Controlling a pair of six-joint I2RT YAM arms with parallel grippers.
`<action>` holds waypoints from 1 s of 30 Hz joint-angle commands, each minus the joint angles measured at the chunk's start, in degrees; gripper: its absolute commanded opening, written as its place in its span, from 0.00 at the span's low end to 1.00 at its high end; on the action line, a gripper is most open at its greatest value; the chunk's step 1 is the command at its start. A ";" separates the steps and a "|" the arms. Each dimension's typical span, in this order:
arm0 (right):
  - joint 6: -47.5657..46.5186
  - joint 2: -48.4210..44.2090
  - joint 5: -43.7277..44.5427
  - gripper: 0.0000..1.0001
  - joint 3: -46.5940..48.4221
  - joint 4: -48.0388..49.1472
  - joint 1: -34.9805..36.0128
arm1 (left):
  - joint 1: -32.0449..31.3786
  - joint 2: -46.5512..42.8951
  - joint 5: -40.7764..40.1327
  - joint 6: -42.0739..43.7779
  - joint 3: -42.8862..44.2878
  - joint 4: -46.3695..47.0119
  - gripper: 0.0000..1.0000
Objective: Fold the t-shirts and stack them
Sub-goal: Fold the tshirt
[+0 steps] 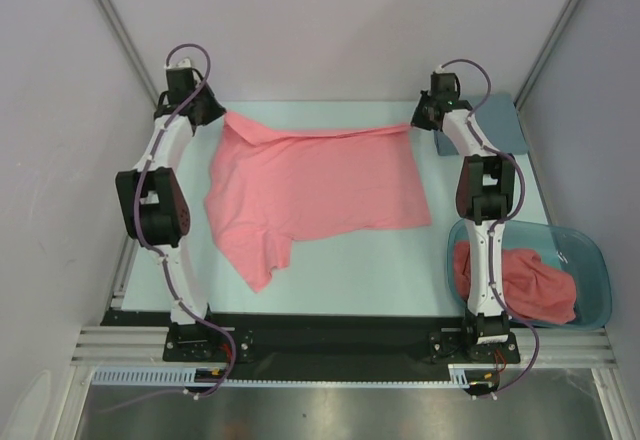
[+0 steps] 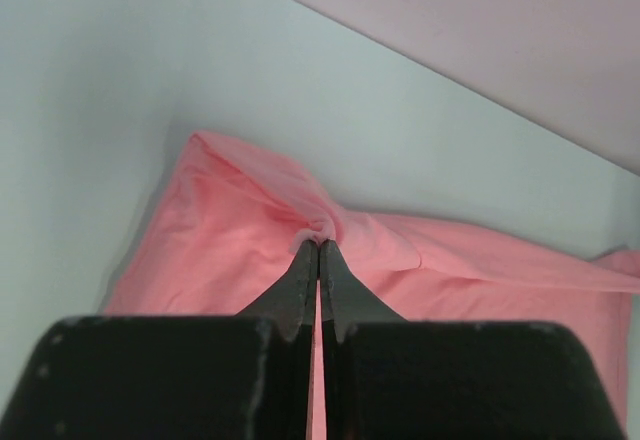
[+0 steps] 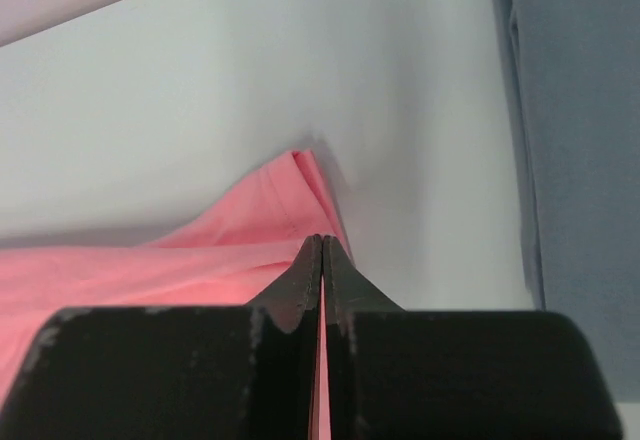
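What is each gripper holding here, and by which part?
Both pinch the spread t-shirt: left gripper at its far left corner, right gripper at its far right corner.

White-black arms [image 1: 168,145], purple cables [image 1: 187,48]

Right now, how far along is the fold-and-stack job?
Early. Done: a folded blue-grey shirt starts the stack at the far right, and one t-shirt lies spread out on the table, outside the teal tub. In hand: the left end effector and the right end effector are each shut on a far corner of that shirt. Left: no fold is made in the spread shirt, and crumpled pink fabric waits in the tub.
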 commanded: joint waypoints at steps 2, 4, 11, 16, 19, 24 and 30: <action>0.27 -4.90 -3.26 0.00 3.73 -4.03 -0.20 | 1.46 -5.11 0.69 0.07 -2.28 -3.47 0.00; -0.08 -4.64 -3.61 0.00 4.53 -5.17 -0.38 | 1.90 -5.55 0.87 0.51 -2.81 -4.35 0.00; 0.00 -5.34 -3.96 0.00 4.88 -8.25 -0.29 | 2.78 -10.12 2.54 -0.45 -7.82 -5.93 0.01; 0.09 -5.52 -4.40 0.00 4.53 -10.36 -0.03 | 2.87 -12.93 3.06 -0.80 -11.94 -6.55 0.00; -0.61 -5.96 -3.61 0.00 4.18 -11.42 0.15 | 2.96 -14.78 3.15 -1.15 -14.41 -6.28 0.00; -0.61 -5.96 -4.14 0.00 4.27 -12.73 0.23 | 3.74 -16.54 4.47 -1.95 -16.26 -7.86 0.00; -1.40 -5.96 -3.43 0.00 4.27 -14.49 1.03 | 4.45 -18.03 4.47 -2.74 -18.10 -9.71 0.00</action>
